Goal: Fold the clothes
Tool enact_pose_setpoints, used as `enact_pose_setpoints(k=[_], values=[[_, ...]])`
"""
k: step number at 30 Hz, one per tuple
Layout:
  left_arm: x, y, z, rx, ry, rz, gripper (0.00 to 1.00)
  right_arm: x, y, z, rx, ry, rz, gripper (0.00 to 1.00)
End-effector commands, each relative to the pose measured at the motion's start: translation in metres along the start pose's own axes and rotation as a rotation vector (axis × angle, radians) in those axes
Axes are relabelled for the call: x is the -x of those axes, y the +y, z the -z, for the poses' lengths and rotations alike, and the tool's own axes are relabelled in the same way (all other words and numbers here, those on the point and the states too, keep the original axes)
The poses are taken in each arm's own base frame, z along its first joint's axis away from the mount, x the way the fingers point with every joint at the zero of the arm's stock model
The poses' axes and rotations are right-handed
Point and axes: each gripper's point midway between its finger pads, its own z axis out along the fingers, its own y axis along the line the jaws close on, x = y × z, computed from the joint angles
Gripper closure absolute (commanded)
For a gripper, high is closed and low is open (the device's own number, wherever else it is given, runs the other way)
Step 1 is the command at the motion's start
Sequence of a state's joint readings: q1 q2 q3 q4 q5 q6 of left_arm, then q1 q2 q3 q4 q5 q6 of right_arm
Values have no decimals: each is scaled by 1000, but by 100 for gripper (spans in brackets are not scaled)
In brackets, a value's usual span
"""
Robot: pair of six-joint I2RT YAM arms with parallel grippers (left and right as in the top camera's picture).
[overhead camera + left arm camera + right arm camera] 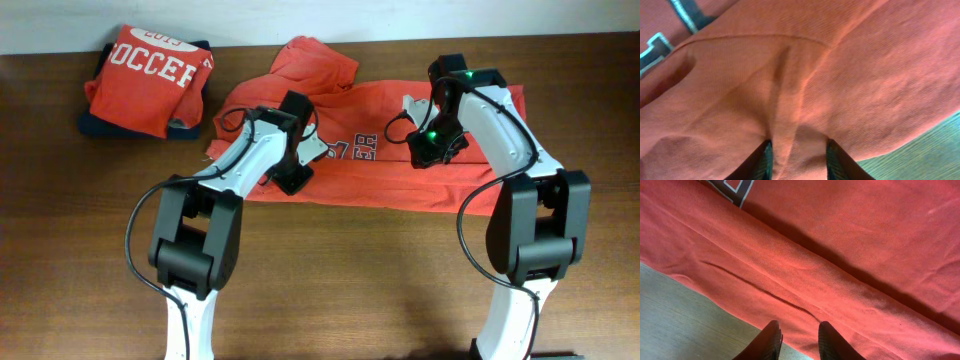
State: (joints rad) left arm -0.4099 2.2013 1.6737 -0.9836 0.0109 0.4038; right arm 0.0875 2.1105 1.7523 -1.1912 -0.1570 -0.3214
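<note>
The spread T-shirt (380, 165) lies across the middle of the table (320, 270), with its far-left sleeve bunched up. A folded T-shirt (150, 75) sits just beyond its left end. The overhead view hides from you whether either claw grips. In the left wrist view your left claw (797, 152) is narrow and straddles a ridge of the spread shirt's cloth. The right claw (799, 335) is narrow over a folded edge, and it grips nothing. Bare table runs along the shirt's near edge.

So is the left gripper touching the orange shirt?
Touching. The left wrist view shows it: a raised fold of the shirt runs between the left gripper's fingers, touching only the left-hand one.
</note>
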Motion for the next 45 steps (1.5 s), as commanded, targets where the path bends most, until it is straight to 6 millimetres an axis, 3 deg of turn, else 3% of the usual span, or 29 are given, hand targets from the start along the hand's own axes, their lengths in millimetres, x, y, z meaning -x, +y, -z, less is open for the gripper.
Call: enact_pose_setpoints(k=[1,12,18,19,26,32,38,41,45], values=[[2,0,2,-1,-6,-19,63,3,-5,1,-15,-6,-5,69],[6,14,2,75,-12,-17,63,2,-5,1,-14,-6,-5,69],[7,15,3,78,-18,-17,97,2,-5,1,-13,-2,-5,69],[7,15,3,78,-18,-17,99,2,-5,1,-13,-2,-5,69],[18,21,12,103,-48,-16,100,2,-5,1,-13,-2,-5,69],[50,67,53,333,-137,12,100,1,-5,1,-13,-2,-5,69],[75,74,58,360,-242,20,99,1,-5,1,-13,-2,-5,69],[81,77,58,371,-267,24,89,1,-5,1,-13,-2,-5,69],[91,82,63,390,-312,31,89,2,-5,1,-14,-3,-5,69]])
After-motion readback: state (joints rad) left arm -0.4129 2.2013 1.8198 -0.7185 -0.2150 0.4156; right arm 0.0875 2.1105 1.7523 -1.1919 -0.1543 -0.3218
